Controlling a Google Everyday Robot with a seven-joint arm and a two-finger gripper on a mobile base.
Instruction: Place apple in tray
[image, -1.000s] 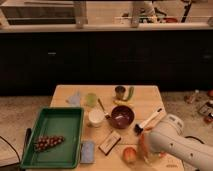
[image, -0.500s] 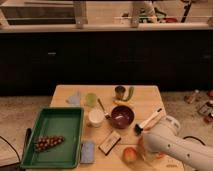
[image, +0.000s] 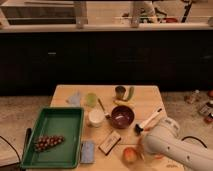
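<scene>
The apple (image: 130, 155), small and red-orange with a yellow patch, lies on the wooden table (image: 145, 98) near its front edge. My gripper (image: 140, 150) sits right beside the apple on its right, at the end of my white arm (image: 167, 142), which comes in from the lower right. The arm hides much of the gripper. The green tray (image: 50, 111) lies at the table's left side, well left of the apple, with a bunch of dark grapes (image: 48, 143) in it.
Between the apple and the tray lie a blue-grey sponge (image: 87, 151) and a small snack bar (image: 109, 144). Behind them stand a dark bowl (image: 121, 117), a white cup (image: 95, 118), a green cup (image: 91, 99), a can (image: 120, 92) and a white-handled brush (image: 150, 120).
My arm has shifted slightly left and down toward the apple. The apple and the other things have not moved.
</scene>
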